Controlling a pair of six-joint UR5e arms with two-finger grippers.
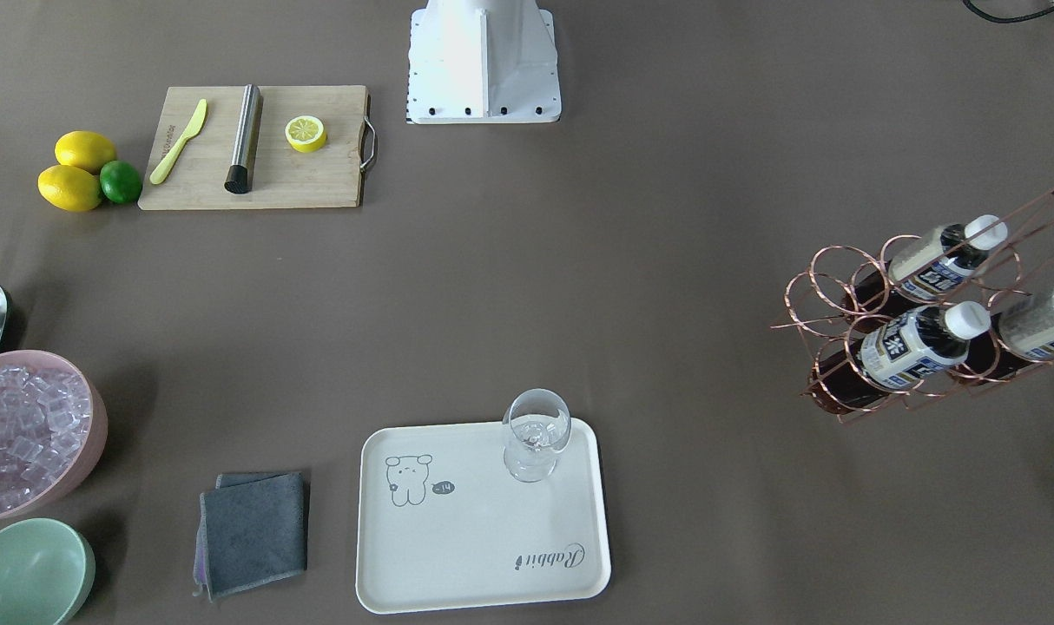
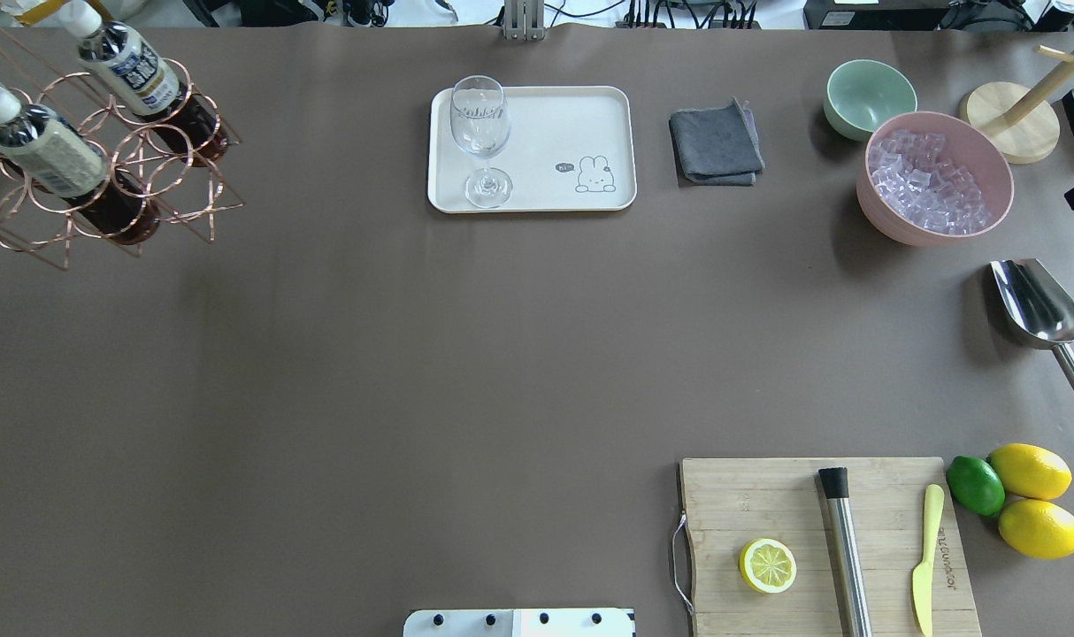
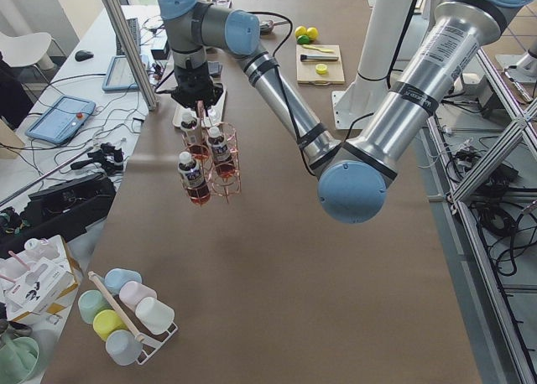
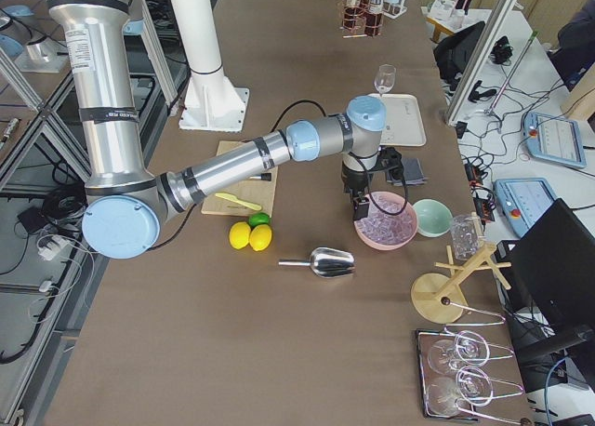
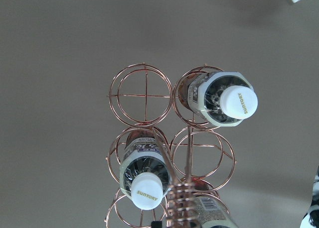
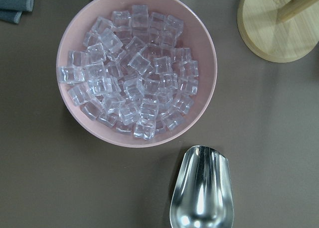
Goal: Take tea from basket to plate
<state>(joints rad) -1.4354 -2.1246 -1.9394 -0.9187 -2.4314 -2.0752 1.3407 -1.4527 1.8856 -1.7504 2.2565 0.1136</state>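
**Basket** point(image 5: 146, 95): copper-coloured wire formed into joined round rings, with cross-wires at the ring bases and a coiled wire handle point(image 5: 182, 205). It hangs under the left fingers point(image 3: 200, 101) at the robot's left end of the matte brown bench point(image 1: 579, 304). These fingers are clamped on the handle.

**Tea bottles** point(image 1: 913, 349): three, all seated neck-up in basket rings. Each is clear plastic over a dark brown drink, with a smooth white screw cap and a white-and-navy label.

**Plate** point(image 1: 475, 538): cream, smooth and rectangular with rounded corners, bearing a small rabbit drawing and the script word "Rabbit". It lies flat, well apart from the basket. A clear stemmed glass point(image 1: 536, 434) stands on one corner.

**Right fingers** point(image 4: 359, 207): these hang above a round pink bowl point(image 6: 212, 54) heaped with clear ice cubes point(image 6: 134, 78). They are open. A polished steel scoop point(image 6: 202, 188) lies just beside the bowl.
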